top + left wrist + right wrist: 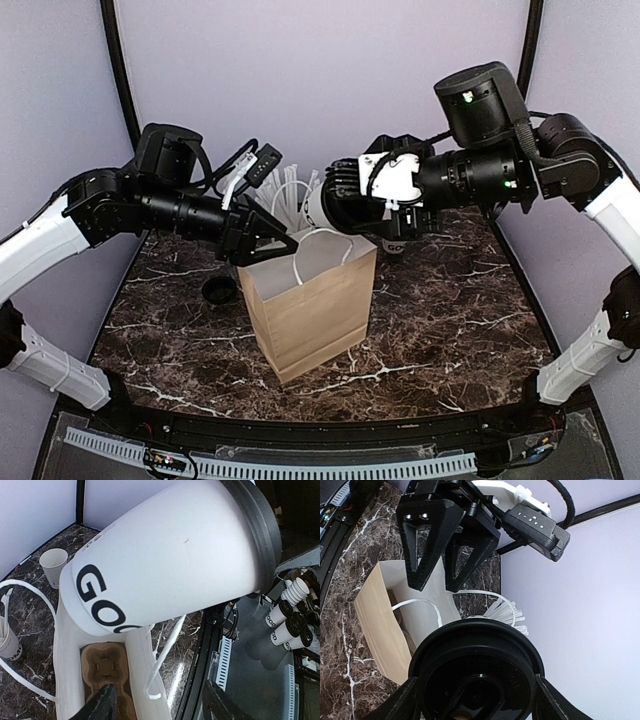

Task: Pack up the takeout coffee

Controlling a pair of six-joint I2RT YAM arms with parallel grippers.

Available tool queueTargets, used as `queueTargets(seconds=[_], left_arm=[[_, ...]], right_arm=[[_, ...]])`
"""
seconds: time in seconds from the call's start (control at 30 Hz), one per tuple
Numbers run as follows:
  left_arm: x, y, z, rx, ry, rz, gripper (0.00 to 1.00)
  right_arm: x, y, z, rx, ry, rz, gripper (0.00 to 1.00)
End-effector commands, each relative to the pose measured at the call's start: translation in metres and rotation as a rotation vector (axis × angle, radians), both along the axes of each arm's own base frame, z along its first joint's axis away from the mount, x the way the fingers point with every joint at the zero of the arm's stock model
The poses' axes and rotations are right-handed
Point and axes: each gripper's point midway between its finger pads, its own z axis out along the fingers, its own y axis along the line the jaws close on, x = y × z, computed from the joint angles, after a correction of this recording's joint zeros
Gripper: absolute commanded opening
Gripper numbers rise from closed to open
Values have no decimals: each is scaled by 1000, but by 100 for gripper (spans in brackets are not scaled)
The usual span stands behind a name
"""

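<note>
Right fingers [400,707] grip the lidded coffee [165,555] above the bag [310,310] holding a carrier [102,662]; left fingers [422,540] gape open.

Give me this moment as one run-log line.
right gripper: shut on takeout coffee, tilted over paper bag | left gripper: open at bag rim | coffee not yet in bag

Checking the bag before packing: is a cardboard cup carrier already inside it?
Yes, a brown cardboard cup carrier sits at the bottom of the open paper bag.
</note>
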Motion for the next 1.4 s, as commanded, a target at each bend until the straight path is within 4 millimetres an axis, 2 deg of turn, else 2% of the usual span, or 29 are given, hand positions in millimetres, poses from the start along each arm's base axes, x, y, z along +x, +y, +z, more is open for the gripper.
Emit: queueTargets(seconds=[0.0, 0.17, 0.27, 0.4, 0.5, 0.77, 0.97, 1.03, 1.13, 1.2, 1.33, 1.37], left_arm=[[3, 0, 3, -4, -52, 31, 61], [17, 13, 10, 30, -94, 143, 59], [24, 19, 7, 76, -101, 185, 59], [9, 4, -5, 84, -30, 70, 60], [-5, -10, -7, 31, 21, -28, 62], [-15, -36, -5, -10, 34, -125, 63], [-56, -63, 0, -28, 65, -309, 63], [-60, -63, 3, -21, 54, -319, 63], [-52, -53, 5, 18, 2, -257, 65], [-47, -43, 15, 15, -50, -210, 66], [-43, -16, 50, -38, -154, -119, 68], [-36, -10, 52, -29, -180, -65, 70]], right_arm=[[13, 5, 16, 71, -80, -50, 50], [30, 5, 16, 93, -109, -103, 50], [43, 6, 17, 104, -113, -129, 49], [53, 4, 15, 104, -113, -149, 49], [53, 1, 18, 112, -112, -155, 49], [47, -11, 19, 111, -100, -154, 49], [36, -13, 12, 106, -49, -113, 49], [29, -13, 3, 83, -16, -82, 49], [20, -12, -10, 56, 36, -44, 49], [12, -9, -17, 41, 73, -6, 49], [9, -2, -31, 13, 110, 15, 49], [10, -2, -33, 5, 114, 16, 49]])
